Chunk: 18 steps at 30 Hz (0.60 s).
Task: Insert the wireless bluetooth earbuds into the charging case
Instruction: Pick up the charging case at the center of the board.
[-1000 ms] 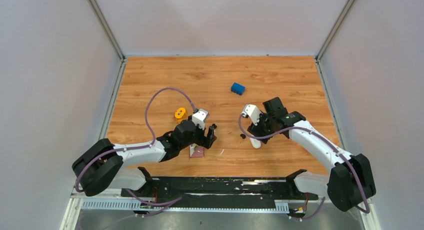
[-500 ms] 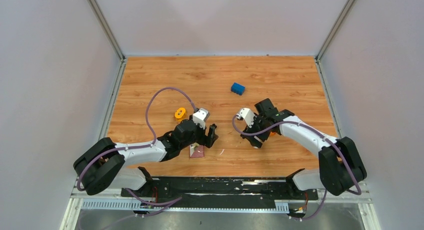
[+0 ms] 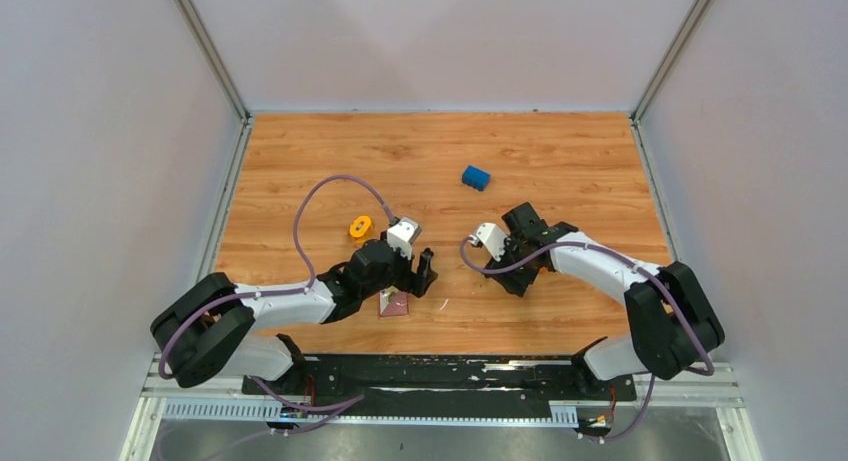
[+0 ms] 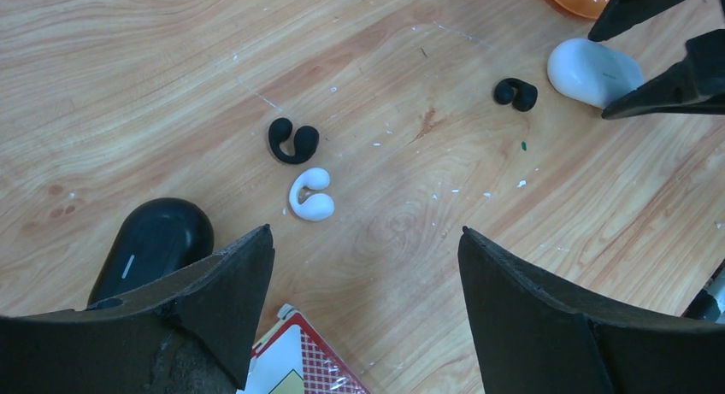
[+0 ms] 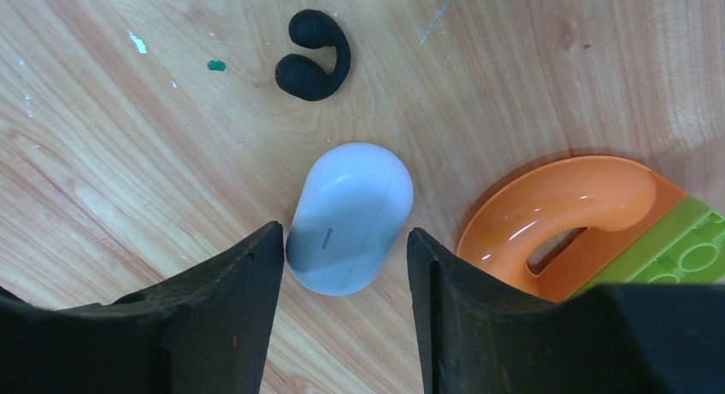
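Note:
The white charging case lies closed on the wood; it also shows in the left wrist view. My right gripper is open and straddles its near end, the left finger close against it, with a gap on the right. In the top view my right gripper hides the case. One black earbud lies just beyond the case and also shows in the left wrist view. The other black earbud lies ahead of my left gripper, which is open and empty above the table.
A white earbud and a black case lie near my left gripper, above a red-and-white card. An orange curved piece with a green brick sits right of the case. A blue block and an orange ring lie farther back.
My right gripper has come down over the white case, which is now hidden in the top view. The left arm has barely moved.

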Tool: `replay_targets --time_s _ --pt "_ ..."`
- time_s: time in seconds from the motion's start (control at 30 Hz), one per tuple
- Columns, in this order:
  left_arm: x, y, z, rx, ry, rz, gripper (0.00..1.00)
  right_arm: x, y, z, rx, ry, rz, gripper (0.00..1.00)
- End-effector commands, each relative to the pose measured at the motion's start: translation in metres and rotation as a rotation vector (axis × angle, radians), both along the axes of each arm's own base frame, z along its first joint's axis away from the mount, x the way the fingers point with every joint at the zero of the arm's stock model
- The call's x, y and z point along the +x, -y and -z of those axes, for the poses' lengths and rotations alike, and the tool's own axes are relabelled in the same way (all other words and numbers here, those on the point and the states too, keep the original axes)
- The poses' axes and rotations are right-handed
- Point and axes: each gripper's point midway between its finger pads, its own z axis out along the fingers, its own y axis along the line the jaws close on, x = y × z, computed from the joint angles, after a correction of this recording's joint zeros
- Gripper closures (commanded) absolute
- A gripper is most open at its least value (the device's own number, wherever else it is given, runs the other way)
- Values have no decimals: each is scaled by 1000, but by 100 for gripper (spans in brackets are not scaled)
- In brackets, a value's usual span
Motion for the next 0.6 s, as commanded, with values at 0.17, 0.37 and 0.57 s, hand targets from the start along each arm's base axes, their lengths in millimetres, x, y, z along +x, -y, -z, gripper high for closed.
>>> replay_targets --time_s 0.17,0.37,0.57 --pt "-11 28 -29 -152 27 126 15 8 -4 2 -7 12 -13 63" --pt "-43 56 -54 -335 -23 317 15 0 -38 -52 228 144 -195 68" --pt "-59 72 -60 -436 -109 411 17 -17 -60 -89 352 271 -370 70"
